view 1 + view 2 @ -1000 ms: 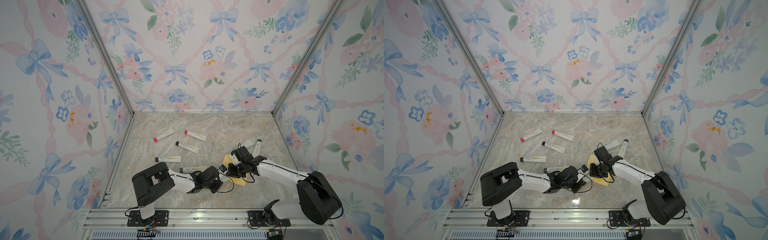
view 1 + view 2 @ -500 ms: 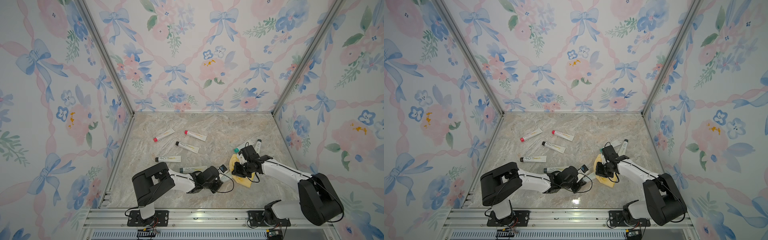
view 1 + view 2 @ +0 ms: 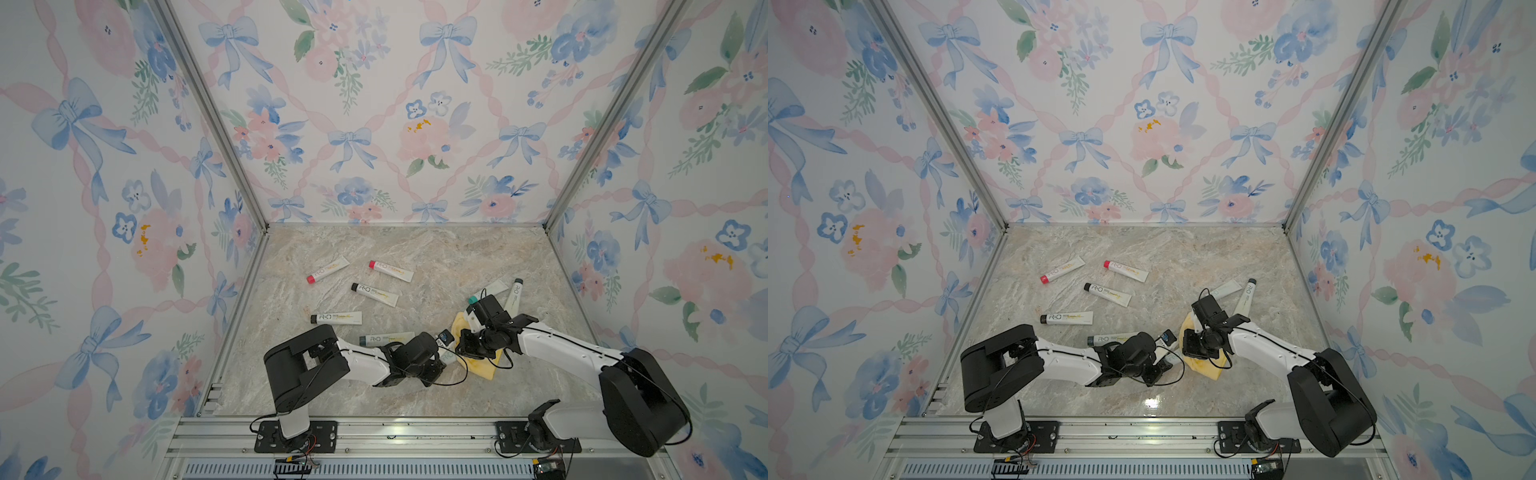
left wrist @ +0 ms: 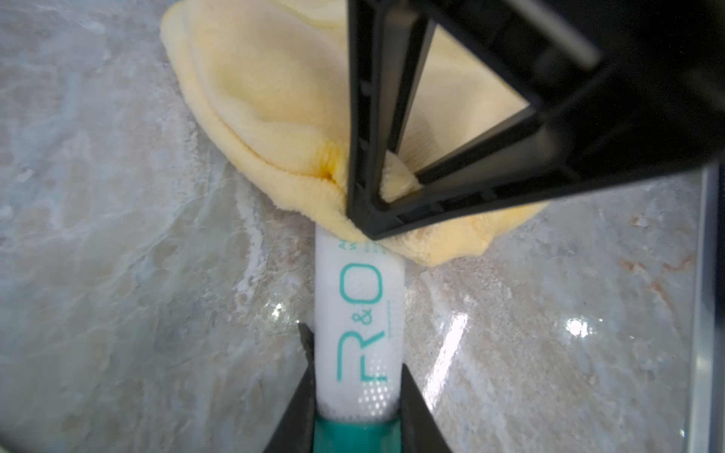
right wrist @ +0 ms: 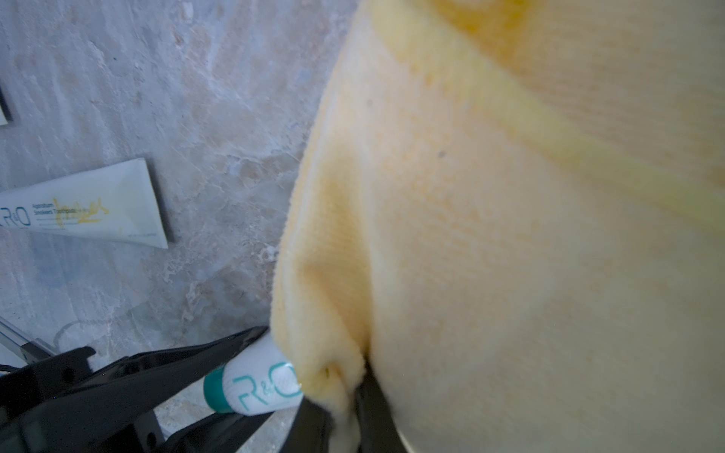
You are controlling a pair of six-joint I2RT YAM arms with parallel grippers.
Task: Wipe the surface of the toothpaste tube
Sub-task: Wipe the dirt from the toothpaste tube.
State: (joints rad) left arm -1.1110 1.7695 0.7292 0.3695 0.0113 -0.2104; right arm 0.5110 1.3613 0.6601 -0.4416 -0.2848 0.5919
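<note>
My left gripper [image 4: 357, 376] clamps a white, teal-capped toothpaste tube [image 4: 359, 313] — at two o'clock in a top view, my right gripper [image 3: 460, 351] pinches a yellow microfibre cloth [image 4: 274, 98] against it.

The left arm [image 3: 361, 368] is stretched low and forward toward the middle, and the left pincer [image 4: 359, 396] is clamped on the toothpaste tube [image 4: 359, 313] near its cap. The right arm [image 3: 561, 353] is bent inward with the wrist tipped down. The right pincer [image 5: 341, 419] is pinched on the yellow cloth [image 5: 510, 235], apparently close beside the left one.
</note>
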